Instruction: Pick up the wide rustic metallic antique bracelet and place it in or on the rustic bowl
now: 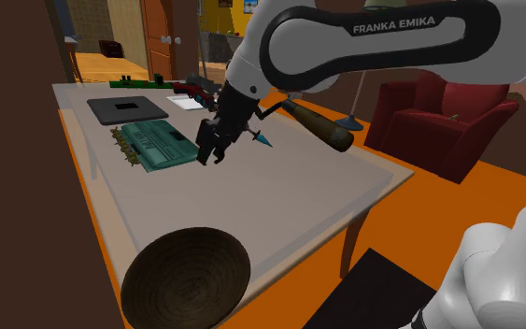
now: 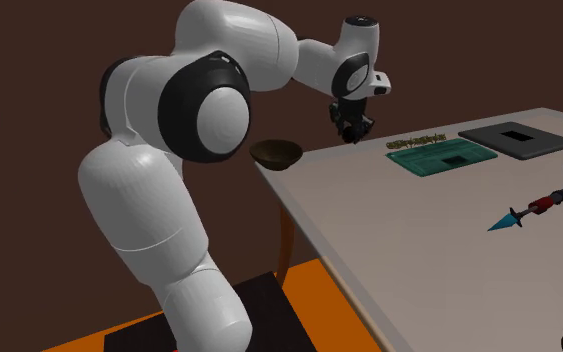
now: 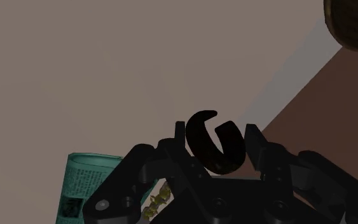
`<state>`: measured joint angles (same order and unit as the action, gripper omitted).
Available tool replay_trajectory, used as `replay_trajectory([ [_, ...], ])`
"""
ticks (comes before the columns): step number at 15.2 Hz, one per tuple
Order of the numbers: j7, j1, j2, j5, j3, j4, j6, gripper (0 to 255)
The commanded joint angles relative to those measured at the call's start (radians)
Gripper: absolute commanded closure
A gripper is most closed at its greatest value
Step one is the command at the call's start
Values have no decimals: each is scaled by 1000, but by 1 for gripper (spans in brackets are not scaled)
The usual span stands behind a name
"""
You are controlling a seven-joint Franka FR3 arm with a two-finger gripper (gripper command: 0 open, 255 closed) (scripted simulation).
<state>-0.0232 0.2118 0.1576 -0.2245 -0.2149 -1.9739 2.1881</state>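
Closest to you, in the wrist view, the black gripper (image 3: 214, 137) has its two fingers clamped on the bracelet (image 3: 228, 153), a dark, wide open cuff standing on edge between the pads with its gap turned away from the palm. Gripping across the band makes sense: the fingers press on its broad sides, so it should neither roll nor twist. From the shoulder view the gripper (image 1: 209, 150) hangs above the table (image 1: 279, 196), beside the teal board (image 1: 158, 143), with the bracelet clear of the surface as far as you can judge. The bowl (image 1: 186, 280), dark and ridged, sits at the table's near corner in that view, well apart from the hand; in the wrist view the bowl (image 3: 355, 22) peeks in at a corner, beyond the fingertips. The second exterior view puts the gripper (image 2: 351, 130) between the bowl (image 2: 276, 153) and the teal board (image 2: 441, 156), high enough that the carry should pass over the rim. The pick looks done and the transfer is what you have left: bring the hand over the bowl's hollow, lower, then let go. Watch the table edge, since the bowl sits right at it and a release short of the rim could send the cuff to the floor. The blue-tipped dart (image 1: 263, 140) and the brown bottle (image 1: 319, 126) lie off your path.
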Motion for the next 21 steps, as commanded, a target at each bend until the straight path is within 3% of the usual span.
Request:
replay_trajectory([
  [1,-5,-1,4,2,1,23,-28,255],
  [3,-8,-2,5,5,2,42,-46,255],
  [7,-93,31,68,11,-50,-25,-27,255],
  [21,-424,128,183,41,-270,-113,-3,255],
])
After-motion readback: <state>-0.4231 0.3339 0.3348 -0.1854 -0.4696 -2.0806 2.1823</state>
